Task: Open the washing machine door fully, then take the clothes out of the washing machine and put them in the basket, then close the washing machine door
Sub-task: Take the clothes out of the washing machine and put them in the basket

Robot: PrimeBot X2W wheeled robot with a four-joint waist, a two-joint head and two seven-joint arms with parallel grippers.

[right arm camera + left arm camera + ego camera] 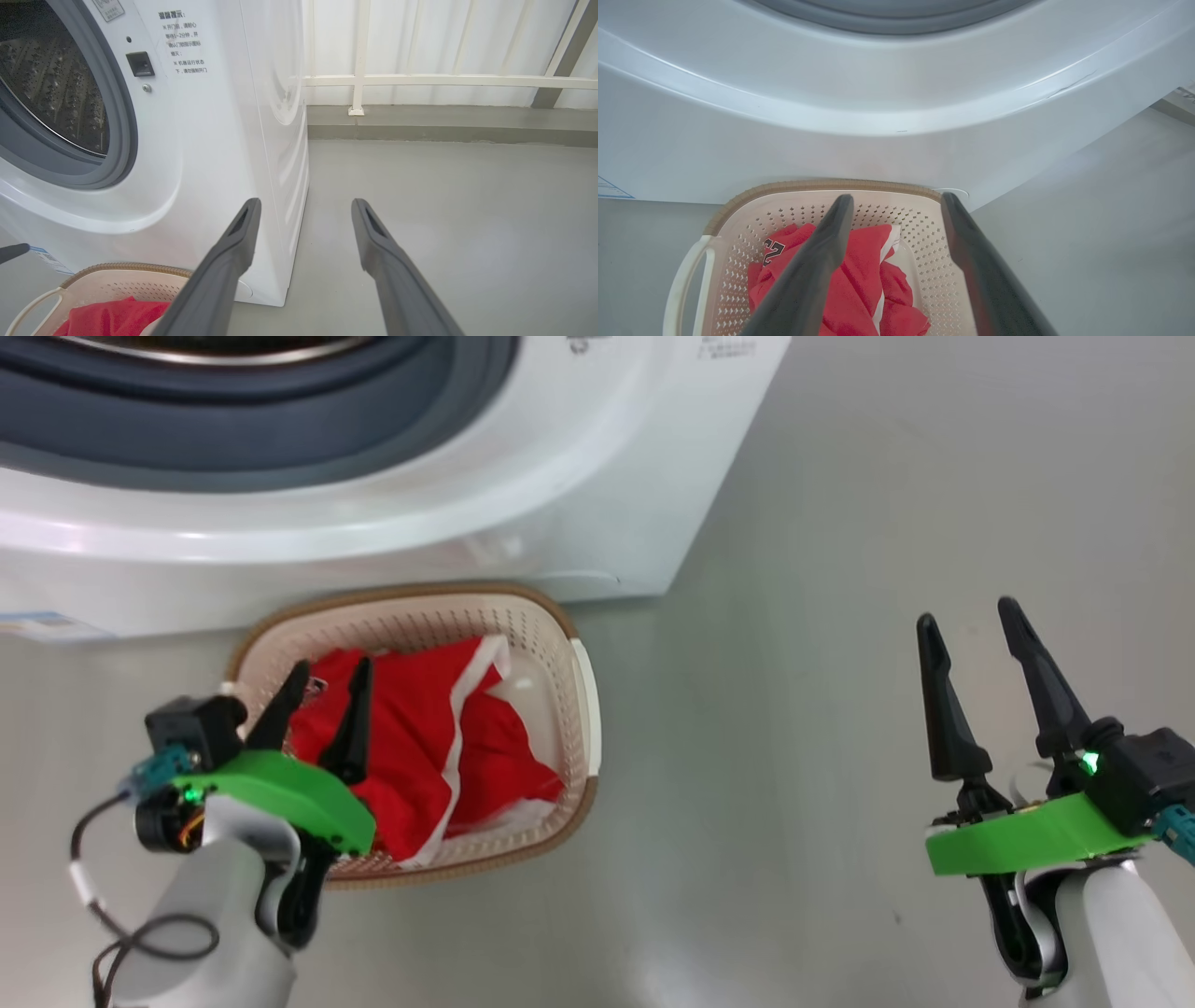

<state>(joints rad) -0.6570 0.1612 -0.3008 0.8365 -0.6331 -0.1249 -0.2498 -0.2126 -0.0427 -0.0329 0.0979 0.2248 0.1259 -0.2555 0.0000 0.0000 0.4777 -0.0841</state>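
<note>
clothes (411,765) — soft cloth, basket (541,635) — perforated plastic

The grey floor (840,756) carries the washing machine (607,476) at eleven o'clock, with the basket (546,644) just beside it at eight o'clock.

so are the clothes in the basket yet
In. The red clothes lie bunched inside the basket on the floor before the washing machine.

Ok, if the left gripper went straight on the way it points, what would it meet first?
Likely the washing machine's white front, just above the basket's far rim; depth is unclear, so possibly that rim.
</note>
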